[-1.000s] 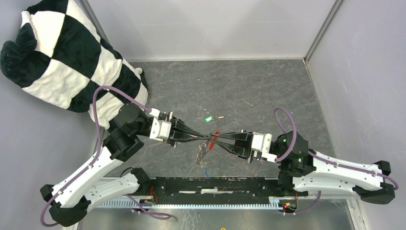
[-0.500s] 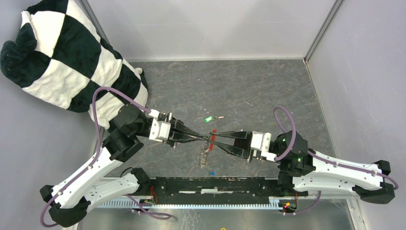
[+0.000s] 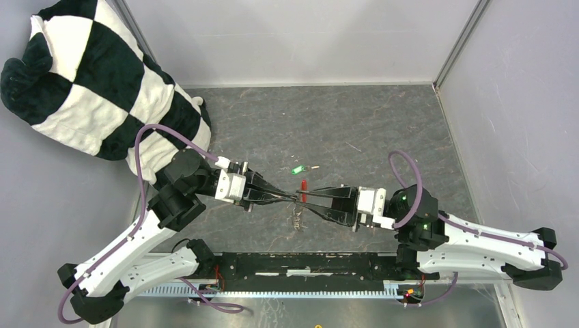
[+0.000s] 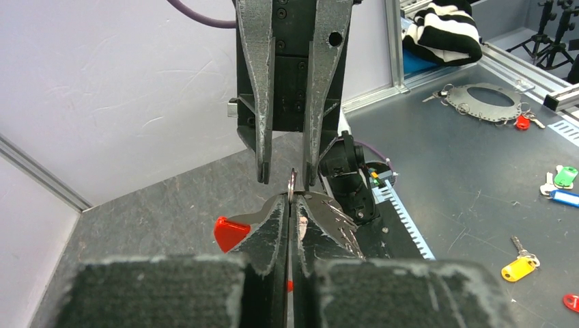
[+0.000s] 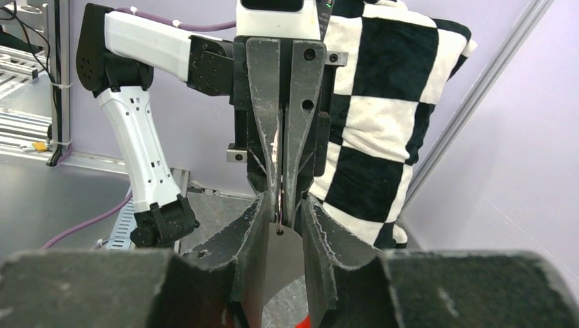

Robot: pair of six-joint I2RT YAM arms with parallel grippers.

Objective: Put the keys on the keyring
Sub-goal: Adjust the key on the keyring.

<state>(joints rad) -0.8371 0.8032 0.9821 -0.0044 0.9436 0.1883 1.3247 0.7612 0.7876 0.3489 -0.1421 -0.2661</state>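
The table (image 3: 369, 130) is a dark grey, stone-patterned sheet, boxed in at 12 and 3 o'clock by pale lilac walls (image 3: 293, 34) that meet at an aluminium corner post (image 3: 459, 42). A black-and-white chequered pillow (image 3: 89, 82) slumps over the 10 o'clock corner, partly off the surface. A black rail (image 3: 307, 263) carrying the arm bases runs along the 6 o'clock edge.

The two arms meet nose to nose at the middle of the table. The left gripper (image 3: 295, 197) is clenched on the thin wire ring of the keyring (image 4: 291, 186), holding it edge-on. The right gripper (image 3: 305, 200) is released, one finger on either side of that ring without pinching it. The keyring's red tag (image 3: 303, 186) pokes out at 12 o'clock of the meeting point, and its flat grey metal plate (image 3: 298, 220) shows at 6 o'clock of it; whether the plate hangs or lies on the table is unclear.

The green key (image 3: 297, 170) lies flat on the table just beyond the red tag, at 12 o'clock, apart from both grippers.

Behind the cell, the left wrist view shows a second grey bench (image 4: 478, 178) scattered with coloured key tags.
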